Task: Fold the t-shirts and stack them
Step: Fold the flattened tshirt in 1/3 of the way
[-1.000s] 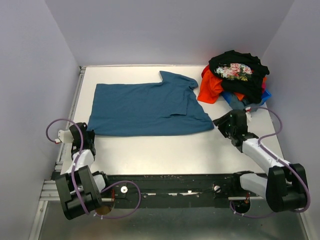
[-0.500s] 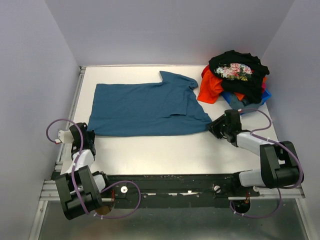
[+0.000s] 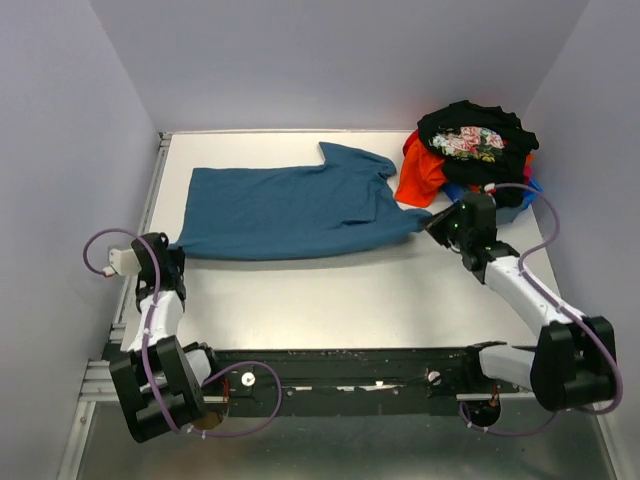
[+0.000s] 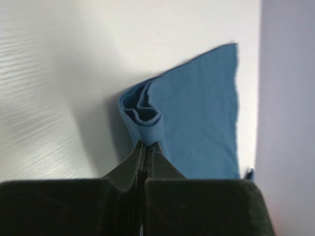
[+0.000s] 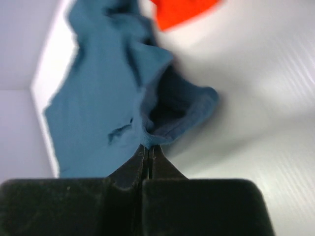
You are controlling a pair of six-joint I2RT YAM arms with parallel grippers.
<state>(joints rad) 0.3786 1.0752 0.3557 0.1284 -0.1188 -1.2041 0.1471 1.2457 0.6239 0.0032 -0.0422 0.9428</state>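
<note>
A teal-blue t-shirt [image 3: 290, 210] lies spread across the white table [image 3: 330, 290]. My left gripper [image 3: 172, 250] is shut on its near left corner; in the left wrist view the cloth [image 4: 197, 128] bunches at the left gripper's [image 4: 146, 146] tips. My right gripper [image 3: 432, 224] is shut on the near right corner, lifted off the table; the right wrist view shows the hem [image 5: 177, 115] pinched at the right gripper's [image 5: 148, 146] tips. A pile at the back right holds a black floral t-shirt [image 3: 470, 135] and an orange-red one [image 3: 418, 178], over a bright blue bin [image 3: 520, 200].
Grey walls close in the table on the left, back and right. A metal rail [image 3: 150, 195] runs along the table's left edge. The black base bar [image 3: 340, 365] crosses the near edge.
My right gripper closed on the shirt's near right corner and moved it back and up. The near hem has shifted away from me. My left gripper stayed shut and moved slightly.
</note>
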